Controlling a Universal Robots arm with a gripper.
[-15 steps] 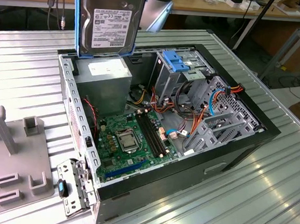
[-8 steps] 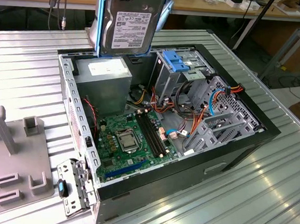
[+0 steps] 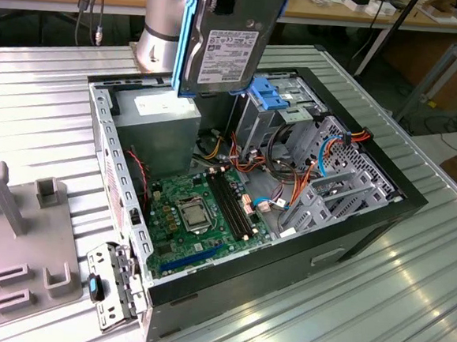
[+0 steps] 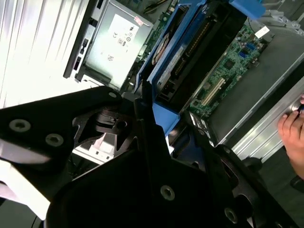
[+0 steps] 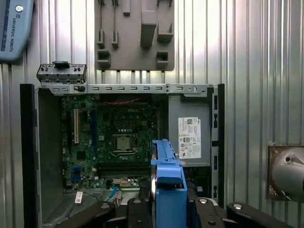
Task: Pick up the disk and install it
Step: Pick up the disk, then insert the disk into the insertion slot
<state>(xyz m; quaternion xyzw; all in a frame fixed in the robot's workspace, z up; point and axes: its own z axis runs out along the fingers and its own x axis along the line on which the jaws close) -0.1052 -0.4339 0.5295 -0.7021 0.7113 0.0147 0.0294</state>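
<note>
Blue-railed disk [image 3: 227, 40] held by gripper [image 5: 167, 209] above case [image 3: 301, 260].

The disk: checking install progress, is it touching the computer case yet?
Apart. In the first wrist view the disk hangs above the open computer case, which lies close beneath.

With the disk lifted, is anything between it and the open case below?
Nothing visible. The end effector holds the disk in the air above the open computer case, near the power supply and drive cage. A person's hand is beside the case in the second wrist view, clear of the disk.
</note>
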